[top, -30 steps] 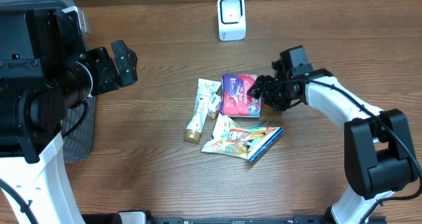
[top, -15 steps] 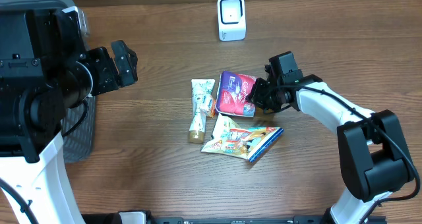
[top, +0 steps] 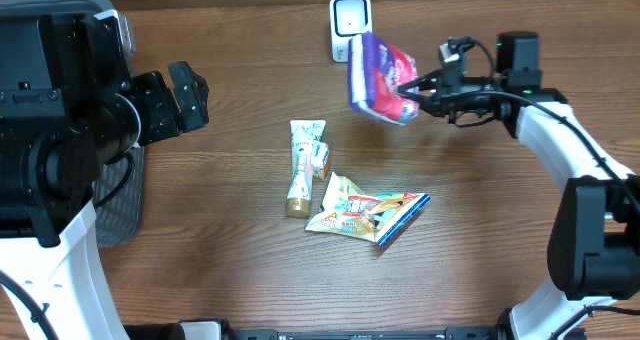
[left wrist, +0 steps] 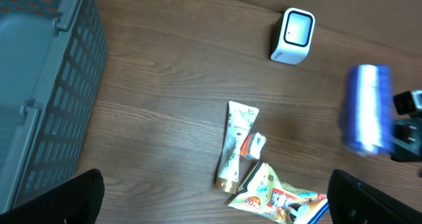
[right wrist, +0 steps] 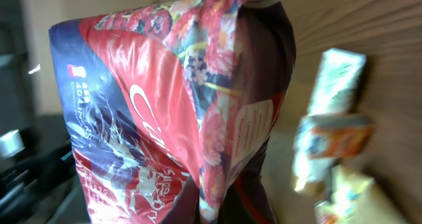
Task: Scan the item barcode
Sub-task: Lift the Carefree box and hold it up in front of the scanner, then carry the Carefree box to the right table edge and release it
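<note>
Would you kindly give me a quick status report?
Right hand shut on pouch, held up near scanner. Left hand open, empty. Nothing between pouch and scanner.

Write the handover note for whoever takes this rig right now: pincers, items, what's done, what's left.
Right pincer: shut on the purple-and-red packet, held in the air just in front of the white scanner.
Left pincer: open, holding nothing, at the left by the grey basket.
On the table: tube, small box and snack bag, none held.
Done: packet picked up.
Left: show its barcode to the scanner; whether it has read cannot be told.
</note>
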Available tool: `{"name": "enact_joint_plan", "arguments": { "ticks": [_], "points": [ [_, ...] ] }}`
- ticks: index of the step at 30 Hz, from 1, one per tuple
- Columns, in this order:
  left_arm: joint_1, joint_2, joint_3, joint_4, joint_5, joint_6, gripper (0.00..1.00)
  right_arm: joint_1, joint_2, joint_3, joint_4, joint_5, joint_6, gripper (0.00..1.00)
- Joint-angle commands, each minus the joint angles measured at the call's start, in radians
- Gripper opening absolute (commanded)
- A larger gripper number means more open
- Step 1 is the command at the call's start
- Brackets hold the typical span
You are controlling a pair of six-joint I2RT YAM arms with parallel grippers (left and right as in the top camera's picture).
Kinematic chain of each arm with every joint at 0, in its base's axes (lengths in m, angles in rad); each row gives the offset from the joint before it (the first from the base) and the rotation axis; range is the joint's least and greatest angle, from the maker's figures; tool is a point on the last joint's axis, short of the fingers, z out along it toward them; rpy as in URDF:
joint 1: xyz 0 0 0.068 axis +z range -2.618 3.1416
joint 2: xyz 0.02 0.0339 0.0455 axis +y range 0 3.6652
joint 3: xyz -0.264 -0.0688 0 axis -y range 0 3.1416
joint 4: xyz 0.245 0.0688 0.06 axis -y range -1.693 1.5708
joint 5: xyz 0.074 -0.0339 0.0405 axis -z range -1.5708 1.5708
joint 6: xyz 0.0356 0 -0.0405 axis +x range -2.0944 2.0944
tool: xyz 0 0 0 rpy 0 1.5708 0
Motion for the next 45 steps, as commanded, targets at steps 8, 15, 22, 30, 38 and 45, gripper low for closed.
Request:
{"name": "enact_joint_plan", "arguments": {
  "ticks": [8, 15, 22, 30, 38, 45],
  "points": [
    [0.005, 0.002, -0.001, 0.002, -0.006, 0.009, 1.00, -0.002, -0.032, 0.021, 0.005, -0.207, 0.155, 0.03],
    [0.005, 0.002, -0.001, 0.002, -0.006, 0.009, 1.00, 0.013, -0.067, 0.021, -0.179, -0.207, 0.021, 0.03],
    [0.005, 0.002, -0.001, 0.002, -0.006, 0.009, 1.00, 0.021, -0.070, 0.021, -0.168, 0.060, 0.021, 0.04],
    [0.005, 0.002, -0.001, 0.002, -0.006, 0.009, 1.00, 0.243, -0.069, 0.021, -0.064, 1.071, 0.256, 0.04],
    [0.005, 0.002, -0.001, 0.002, -0.006, 0.009, 1.00, 0.376, -0.015, 0.022, 0.389, 1.341, 0.301, 0.04],
    [0.005, 0.002, -0.001, 0.002, -0.006, 0.009, 1.00, 0.318, 0.177, 0.204, 0.465, 1.307, 0.383, 0.04]
  ]
}}
